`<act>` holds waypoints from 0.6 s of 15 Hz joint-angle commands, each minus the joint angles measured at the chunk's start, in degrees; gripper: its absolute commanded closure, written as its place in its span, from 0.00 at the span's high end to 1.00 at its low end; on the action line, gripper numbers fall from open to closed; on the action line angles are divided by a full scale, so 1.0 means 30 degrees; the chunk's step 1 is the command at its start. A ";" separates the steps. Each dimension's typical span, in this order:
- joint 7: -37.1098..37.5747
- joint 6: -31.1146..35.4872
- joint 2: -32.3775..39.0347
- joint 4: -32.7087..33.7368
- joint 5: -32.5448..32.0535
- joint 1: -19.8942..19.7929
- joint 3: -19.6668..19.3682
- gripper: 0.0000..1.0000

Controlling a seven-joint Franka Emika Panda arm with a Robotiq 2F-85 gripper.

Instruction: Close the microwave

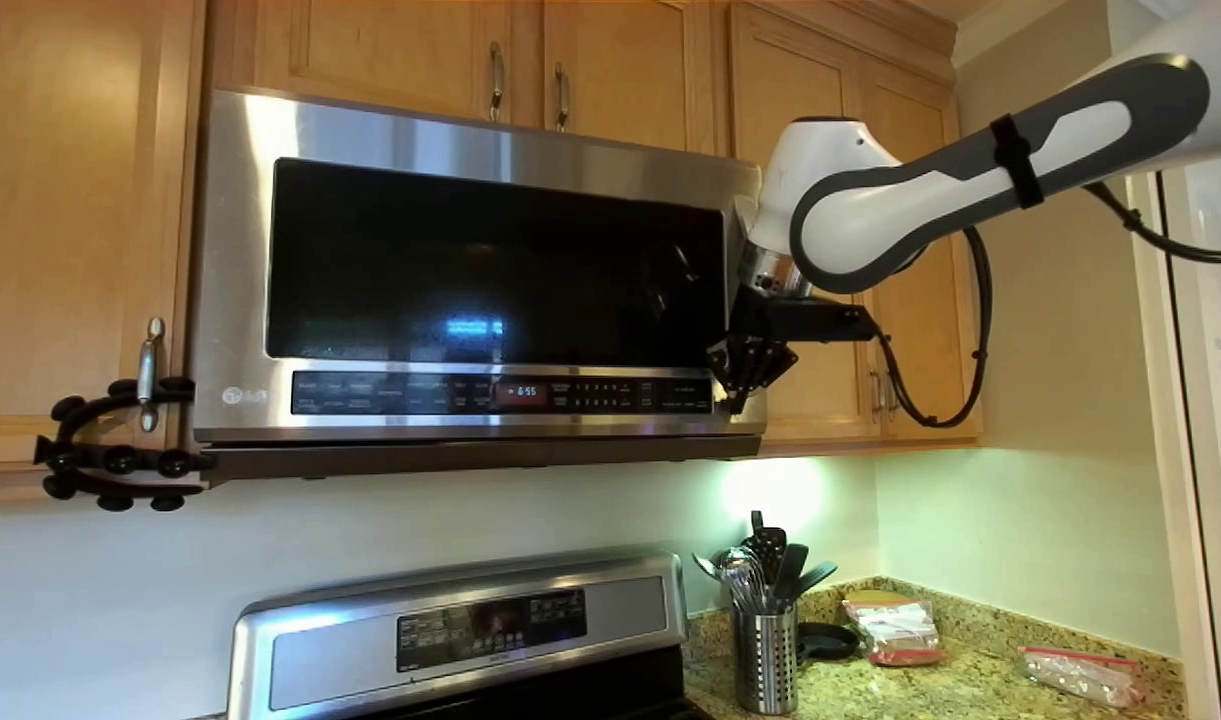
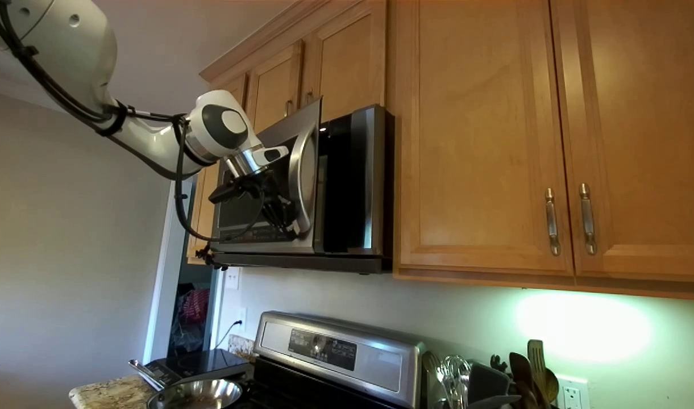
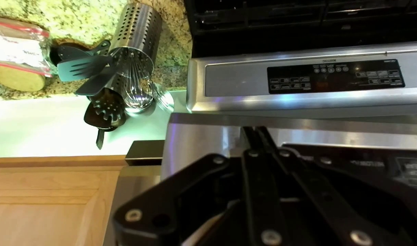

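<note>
Because the door (image 1: 495, 270) of the microwave (image 2: 349, 187) stands ajar, its free edge jutting away from the body, the closing is, I judge, at the push or just short of it. The microwave hangs above the stove (image 1: 460, 645), the end where the door opens lying roughly over the edge where the granite worktop (image 1: 930, 690) meets the stove, short of the worktop's back corner. The gripper (image 3: 255, 131) has its fingers drawn together with nothing seen between them, and the tips sit by the lower end of the handle (image 2: 295, 170); whether they touch the door I cannot tell. What comes next, to my mind, calls for bunched fingers and a steady push of the handle side toward the wall (image 1: 520, 510) at the worktop's back edge, following the door's arc rather than pressing straight, with the force off the button strip (image 1: 420, 393), until the door meets the body
</note>
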 commanded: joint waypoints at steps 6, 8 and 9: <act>0.0059 -0.0549 0.0873 0.1032 -0.0064 0.0240 -0.0924 0.29; 0.0013 -0.1041 0.0062 0.0366 0.0650 0.0710 -0.0834 0.36; 0.0132 -0.1678 -0.0663 -0.0221 0.1378 0.1134 -0.0720 0.42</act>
